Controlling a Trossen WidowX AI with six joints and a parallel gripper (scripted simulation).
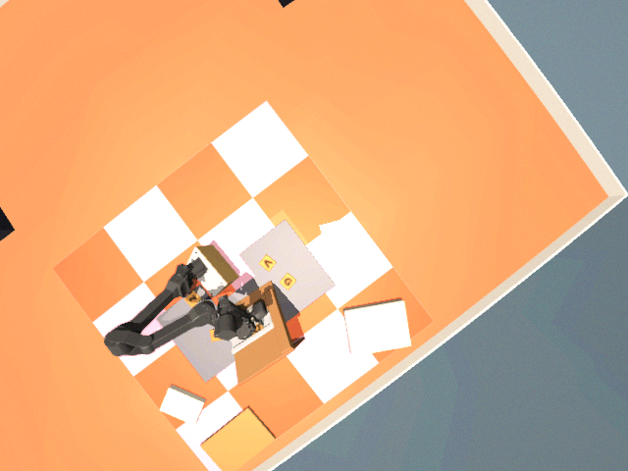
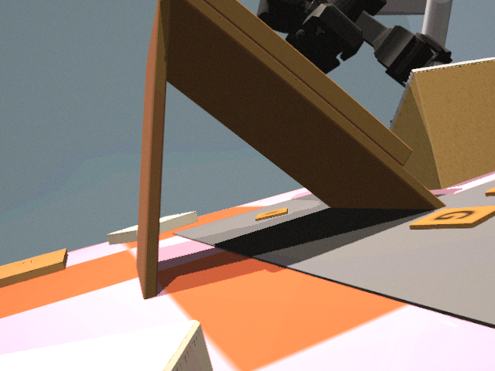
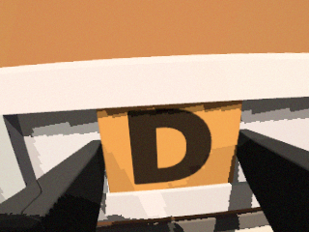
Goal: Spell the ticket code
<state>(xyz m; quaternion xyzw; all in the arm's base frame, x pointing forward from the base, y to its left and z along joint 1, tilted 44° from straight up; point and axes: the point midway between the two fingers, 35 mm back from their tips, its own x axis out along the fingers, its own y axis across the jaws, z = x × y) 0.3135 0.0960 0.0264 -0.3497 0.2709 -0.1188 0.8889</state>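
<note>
My gripper [image 3: 171, 144] is shut on the yellow D tile [image 3: 113, 150], one finger on each side. The D is upright in the wrist view. The tile sits in the rail [image 3: 164, 79] between its white upper strip and lower lip, with a dark edge of the channel at the far left. The rail is on the leaning brown board [image 1: 263, 349] [image 2: 240, 79]. The V tile [image 1: 267, 262] and G tile [image 1: 287, 281] [image 2: 452, 217] lie on the grey mat [image 1: 311, 284]. Another tile [image 1: 192, 297] lies near the arm, and one [image 1: 215, 335] is partly hidden. The ticket's print is unreadable.
A second stand [image 1: 220, 263] [image 2: 459, 127] with a white face is beside the arm. A large white slab [image 1: 378, 324], a small white slab [image 1: 183, 404] and a yellow slab [image 1: 237, 438] [image 2: 32, 267] lie around the board. The counter has a pale raised edge [image 1: 548, 83].
</note>
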